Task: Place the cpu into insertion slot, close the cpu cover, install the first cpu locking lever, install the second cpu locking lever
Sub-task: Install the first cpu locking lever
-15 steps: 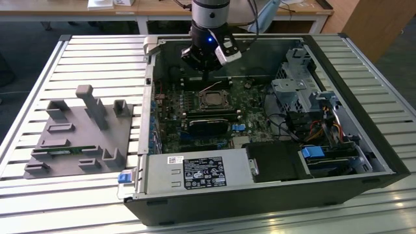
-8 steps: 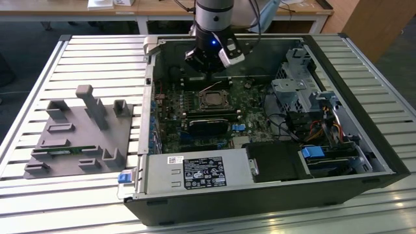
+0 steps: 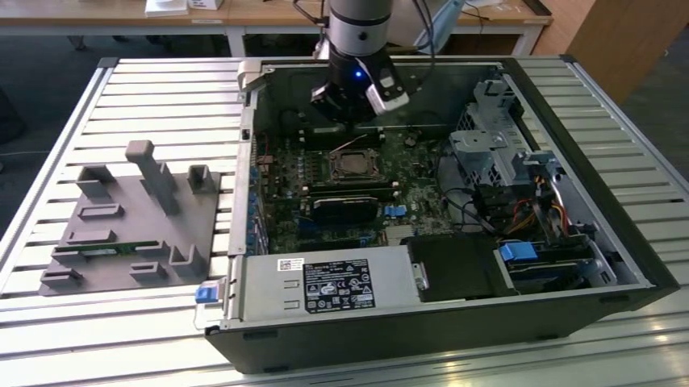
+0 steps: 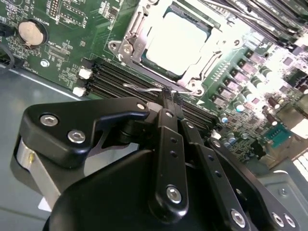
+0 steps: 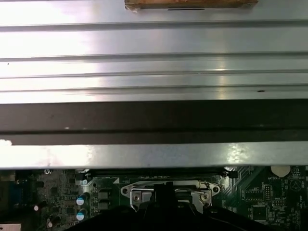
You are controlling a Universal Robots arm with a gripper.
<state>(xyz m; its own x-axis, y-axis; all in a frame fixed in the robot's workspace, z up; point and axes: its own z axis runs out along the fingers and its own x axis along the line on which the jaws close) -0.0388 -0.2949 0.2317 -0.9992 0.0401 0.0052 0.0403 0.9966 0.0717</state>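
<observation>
Closed fingers mark the claw (image 4: 169, 98) in the second wrist view: the two black tips sit pressed together over a thin wire lever (image 4: 144, 88), right at the edge of the socket. Whether the tips actually pinch the wire or only rest against it cannot be told. In the exterior view the claw (image 3: 347, 121) hangs from the arm (image 3: 361, 32) over the back part of the open computer case (image 3: 560, 105), just behind the socket as that camera sees it.

The chip (image 4: 177, 41) lies flat inside the socket (image 4: 139, 36), its pale metal face up and bright under the light. The cover frame (image 4: 202, 74) lies down around the chip, its cut-out middle showing the chip's face. In the exterior view the socket (image 3: 352, 165) sits near the middle of the green board (image 3: 286, 181), with a black module (image 3: 347, 208) just in front of it.

Long dark memory slots (image 4: 103, 77) run between the socket and the claw in the second wrist view, and a round coin battery (image 4: 30, 32) sits on the board well apart from them. In the first wrist view the socket's metal rim (image 5: 132, 189) shows below the ribbed metal table (image 5: 154, 62).

On the exterior view's left, a grey holder block (image 3: 135, 222) rests on the table (image 3: 64, 121) beside the case.
</observation>
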